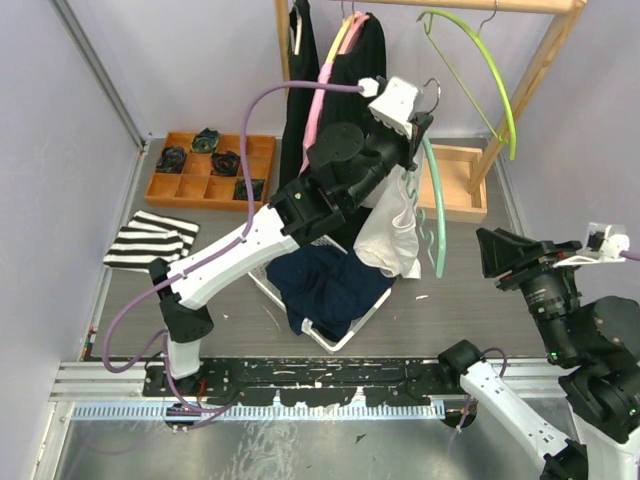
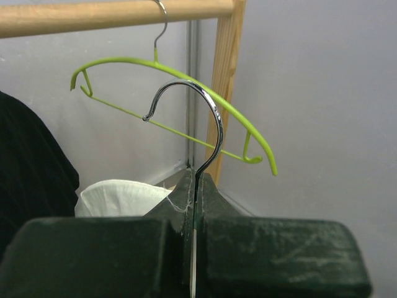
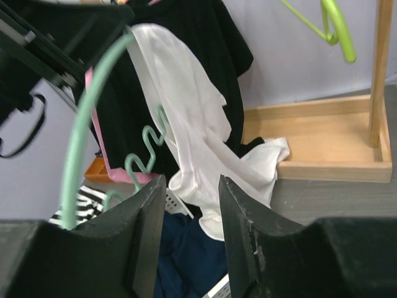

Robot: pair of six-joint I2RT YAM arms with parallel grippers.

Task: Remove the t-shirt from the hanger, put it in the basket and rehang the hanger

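A white t-shirt (image 1: pixel 392 232) droops from a mint-green hanger (image 1: pixel 433 205) that hangs tilted above the basket. The shirt is still draped over one arm of the hanger (image 3: pixel 84 127), and its lower end sags toward the navy clothes. My left gripper (image 1: pixel 420 118) is raised and shut on the hanger's metal hook (image 2: pixel 208 118), which rises from between its closed fingertips (image 2: pixel 196 181). My right gripper (image 3: pixel 191 186) is open and holds nothing. It stands to the right of the t-shirt (image 3: pixel 198 136), a short way off and apart from it, as the top view shows (image 1: pixel 486 250).
A wooden rail (image 2: pixel 111 15) carries a lime-green hanger (image 1: pixel 480 60), black garments (image 1: pixel 300 90) and a pink hanger (image 1: pixel 322 95). A white basket (image 1: pixel 335 335) holds navy clothes (image 1: pixel 325 285). An orange compartment tray (image 1: pixel 205 170) and a striped cloth (image 1: pixel 150 240) lie at the left, and the rack's wooden base tray (image 1: pixel 455 185) is behind.
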